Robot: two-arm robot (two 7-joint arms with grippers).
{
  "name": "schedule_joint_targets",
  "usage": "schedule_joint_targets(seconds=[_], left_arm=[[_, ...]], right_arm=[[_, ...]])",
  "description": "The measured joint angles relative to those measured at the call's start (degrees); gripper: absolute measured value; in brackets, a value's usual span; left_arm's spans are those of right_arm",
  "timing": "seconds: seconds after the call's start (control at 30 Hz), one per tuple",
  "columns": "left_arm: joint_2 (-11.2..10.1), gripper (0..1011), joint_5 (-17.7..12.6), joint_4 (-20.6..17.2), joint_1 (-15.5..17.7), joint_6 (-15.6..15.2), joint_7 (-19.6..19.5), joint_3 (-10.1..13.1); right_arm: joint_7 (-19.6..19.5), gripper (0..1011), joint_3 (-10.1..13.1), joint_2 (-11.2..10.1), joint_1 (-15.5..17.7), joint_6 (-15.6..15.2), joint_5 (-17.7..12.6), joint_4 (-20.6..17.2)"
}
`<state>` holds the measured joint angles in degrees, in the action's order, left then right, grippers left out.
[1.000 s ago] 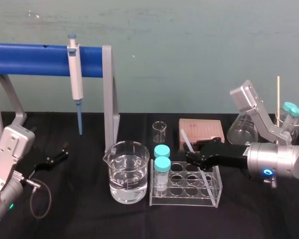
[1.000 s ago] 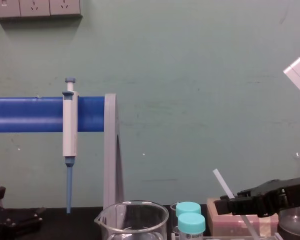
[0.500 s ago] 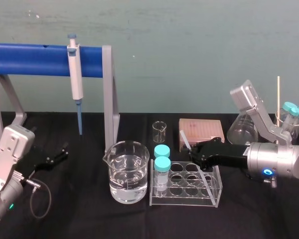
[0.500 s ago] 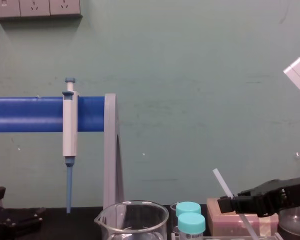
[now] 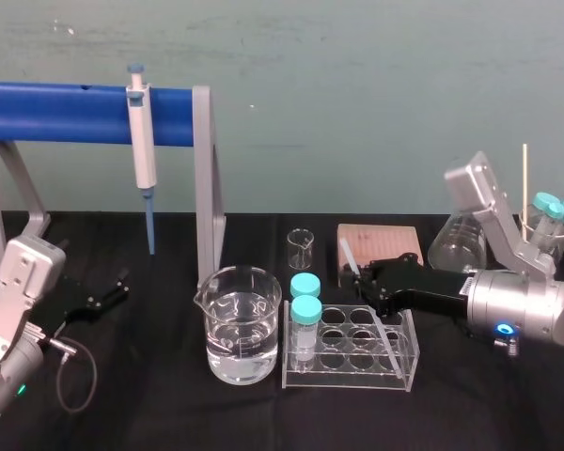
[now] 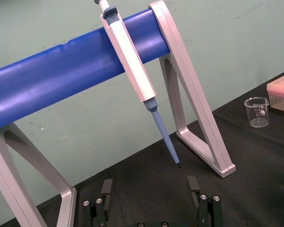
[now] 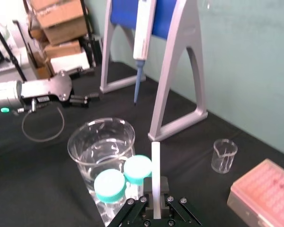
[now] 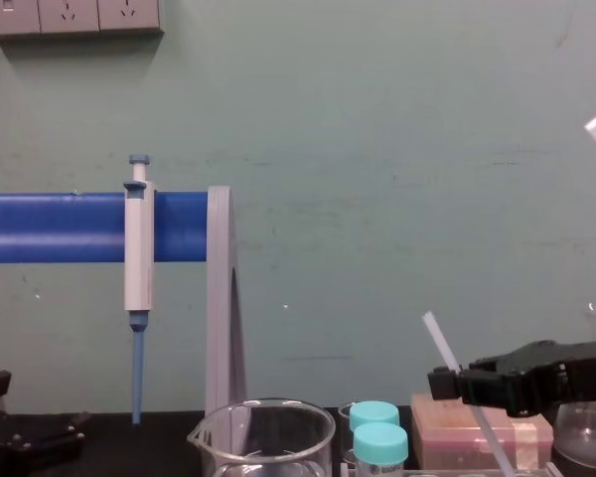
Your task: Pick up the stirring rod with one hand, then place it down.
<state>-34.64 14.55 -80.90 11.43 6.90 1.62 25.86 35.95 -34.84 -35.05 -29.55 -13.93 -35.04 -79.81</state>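
The stirring rod [image 5: 347,252] is a thin translucent-white stick, tilted, with its upper end toward the back wall and its lower part slanting down across the clear tube rack [image 5: 409,355]. My right gripper [image 5: 362,279] is shut on it near the upper end, just behind the rack. In the right wrist view the stirring rod [image 7: 155,166] sticks out forward between the closed fingers of the right gripper [image 7: 155,207]. The chest view shows the stirring rod [image 8: 438,341] rising slantwise out of the right gripper [image 8: 447,383]. My left gripper [image 6: 150,189] rests open at the table's left, by the blue stand.
A glass beaker of water [image 5: 242,324] stands left of the rack, which holds two teal-capped vials [image 5: 306,310]. Behind are a small empty beaker [image 5: 301,249], a pink tip box [image 5: 381,244] and a flask [image 5: 456,246]. A pipette [image 5: 143,150] hangs on the blue stand [image 5: 75,113].
My right gripper has closed onto the stirring rod. It has then risen a little, taking the rod's upper end with it. The left arm has not moved.
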Motion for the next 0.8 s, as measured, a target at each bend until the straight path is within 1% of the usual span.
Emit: schedule_joint_targets(seconds=[0.03,0.1,0.17,0.2,0.3,0.33,0.37,0.43,0.47,0.5,0.53,0.57,0.73,0.8], left_arm=[[0.00,1000,0.00,0.00,0.00,0.00,0.00,0.00],[0.00,1000,0.00,0.00,0.00,0.00,0.00,0.00],[0.00,1000,0.00,0.00,0.00,0.00,0.00,0.00],[0.00,1000,0.00,0.00,0.00,0.00,0.00,0.00],[0.00,1000,0.00,0.00,0.00,0.00,0.00,0.00],[-0.01,1000,0.00,0.00,0.00,0.00,0.00,0.00],[0.00,1000,0.00,0.00,0.00,0.00,0.00,0.00],[0.00,1000,0.00,0.00,0.00,0.00,0.00,0.00],[0.00,1000,0.00,0.00,0.00,0.00,0.00,0.00],[0.00,1000,0.00,0.00,0.00,0.00,0.00,0.00],[0.00,1000,0.00,0.00,0.00,0.00,0.00,0.00],[0.00,1000,0.00,0.00,0.00,0.00,0.00,0.00],[0.00,1000,0.00,0.00,0.00,0.00,0.00,0.00],[0.00,1000,0.00,0.00,0.00,0.00,0.00,0.00]], right_arm=[[-0.20,72,0.26,0.03,0.37,0.70,0.00,-0.20],[-0.77,72,1.45,0.15,1.87,3.34,0.01,-0.98],[-1.04,72,2.16,0.20,2.75,4.76,0.00,-1.48],[-1.36,72,2.95,0.22,3.73,6.38,0.00,-2.00],[-1.74,72,4.07,0.24,5.27,8.99,-0.01,-2.71],[-1.86,72,4.95,0.29,6.42,11.09,-0.14,-3.09],[-1.86,72,4.95,0.29,6.42,11.09,-0.14,-3.09],[-1.94,72,6.51,0.43,8.85,15.32,-0.46,-3.90],[-1.94,72,6.51,0.43,8.85,15.32,-0.46,-3.90],[-1.95,72,7.26,0.42,10.07,17.34,-0.42,-4.35],[-1.97,72,7.57,0.38,10.69,18.23,-0.38,-4.61],[-2.08,72,8.12,0.26,11.85,19.95,-0.10,-5.04],[-3.06,72,9.96,0.07,15.04,23.80,0.50,-6.32],[-3.95,72,10.76,-0.05,16.36,25.21,1.23,-6.99]])
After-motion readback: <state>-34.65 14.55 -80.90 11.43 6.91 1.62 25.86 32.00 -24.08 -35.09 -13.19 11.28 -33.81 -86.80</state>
